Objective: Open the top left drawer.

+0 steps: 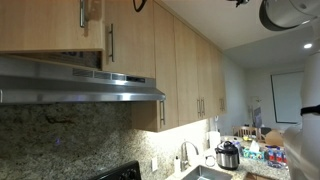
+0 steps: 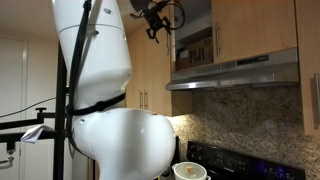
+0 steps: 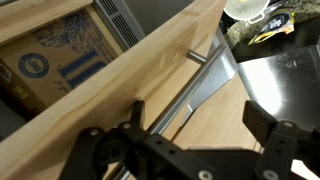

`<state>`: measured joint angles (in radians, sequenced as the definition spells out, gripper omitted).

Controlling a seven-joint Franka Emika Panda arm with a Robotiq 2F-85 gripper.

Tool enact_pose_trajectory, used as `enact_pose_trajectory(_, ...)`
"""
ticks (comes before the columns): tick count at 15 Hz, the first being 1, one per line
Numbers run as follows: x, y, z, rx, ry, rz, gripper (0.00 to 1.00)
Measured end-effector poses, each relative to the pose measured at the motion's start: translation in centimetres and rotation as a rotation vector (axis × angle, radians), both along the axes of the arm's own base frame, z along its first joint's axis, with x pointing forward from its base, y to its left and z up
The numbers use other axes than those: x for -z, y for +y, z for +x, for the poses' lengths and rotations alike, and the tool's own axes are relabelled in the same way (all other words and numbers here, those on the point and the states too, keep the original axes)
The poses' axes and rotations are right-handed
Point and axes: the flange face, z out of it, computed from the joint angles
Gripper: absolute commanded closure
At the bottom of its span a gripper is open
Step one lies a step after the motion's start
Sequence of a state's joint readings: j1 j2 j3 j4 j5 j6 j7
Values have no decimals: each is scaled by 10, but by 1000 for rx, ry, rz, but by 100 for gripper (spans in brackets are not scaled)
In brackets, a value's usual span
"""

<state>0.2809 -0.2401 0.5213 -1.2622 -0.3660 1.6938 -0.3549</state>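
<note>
The top left drawer is a short light-wood door (image 1: pixel 40 25) above the range hood, with a slim silver bar handle (image 1: pixel 83 12) on its right edge. In the wrist view the door (image 3: pixel 205 135) stands ajar, and the cabinet's inside shows past its edge. My gripper (image 3: pixel 185 135) is open. Its two black fingers sit either side of the handle (image 3: pixel 175 95), and I cannot tell whether they touch it. In an exterior view the gripper (image 2: pixel 155 20) is up at the cabinet's dark opening (image 2: pixel 195 40).
A brown cardboard box with blue print stands inside the cabinet. The matching short door (image 2: pixel 255 30) is beside it. The steel range hood (image 2: pixel 235 72) and stove (image 2: pixel 240 160) lie below, with a white pot (image 2: pixel 188 171). My white arm base (image 2: pixel 110 110) fills the foreground.
</note>
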Motion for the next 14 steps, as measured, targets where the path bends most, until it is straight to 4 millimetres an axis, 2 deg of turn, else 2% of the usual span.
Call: enact_pose_trajectory(14, 5, 70, -52, -1, -30, -138, 0)
